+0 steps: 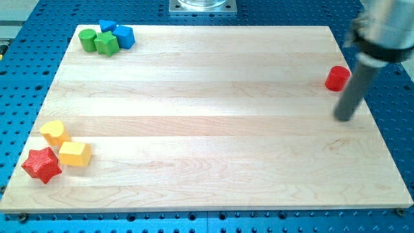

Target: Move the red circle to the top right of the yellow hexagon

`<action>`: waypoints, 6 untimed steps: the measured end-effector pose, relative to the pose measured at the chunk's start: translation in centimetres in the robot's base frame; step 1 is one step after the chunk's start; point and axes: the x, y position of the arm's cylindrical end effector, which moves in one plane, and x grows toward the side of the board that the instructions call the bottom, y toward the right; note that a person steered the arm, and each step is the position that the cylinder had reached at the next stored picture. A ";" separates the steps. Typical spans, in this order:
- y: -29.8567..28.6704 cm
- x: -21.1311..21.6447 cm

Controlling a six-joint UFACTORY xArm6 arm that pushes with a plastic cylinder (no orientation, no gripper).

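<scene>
The red circle [337,78] stands near the board's right edge, in the upper right of the view. The yellow hexagon [75,154] lies at the lower left, beside a yellow heart [54,132] and a red star [42,165]. My tip [345,118] rests on the board just below and slightly right of the red circle, a short gap apart from it. The dark rod rises from the tip toward the view's top right, where it is blurred.
A green circle [88,39], a green star [107,44] and two blue blocks [123,36] cluster at the board's top left corner. The wooden board [213,129] lies on a blue perforated table. A metal mount [202,6] sits at the view's top centre.
</scene>
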 end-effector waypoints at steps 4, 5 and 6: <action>-20.0 -4.9; -15.3 -4.4; -11.3 -8.2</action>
